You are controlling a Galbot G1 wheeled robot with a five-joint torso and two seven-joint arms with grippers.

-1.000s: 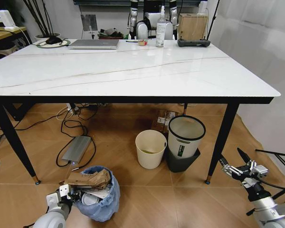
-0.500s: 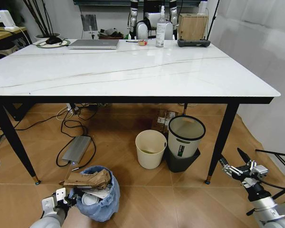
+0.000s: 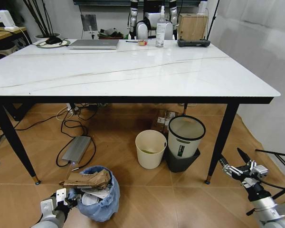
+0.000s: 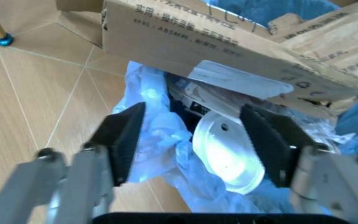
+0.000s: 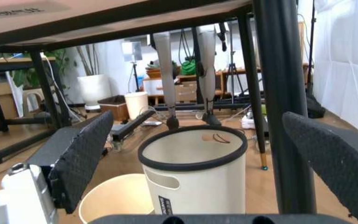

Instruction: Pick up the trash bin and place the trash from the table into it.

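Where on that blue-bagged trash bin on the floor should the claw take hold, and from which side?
Probably the rim on the robot's left side. The trash bin stands upright on the floor, stuffed with a brown paper bag and a white lid, so the middle is blocked. The open left claw already straddles the bag-covered edge; pinching that edge looks the likeliest grip.

Brown tile floor (image 3: pixel 147 199) runs under everything, with cables (image 3: pixel 71 126) trailing across it. A white wall (image 3: pixel 256 42) stands at right. A wooden desk (image 3: pixel 4 35) sits far left.

The brown paper bag (image 3: pixel 88 179) hides most of the trash in the trash bin (image 3: pixel 102 202)
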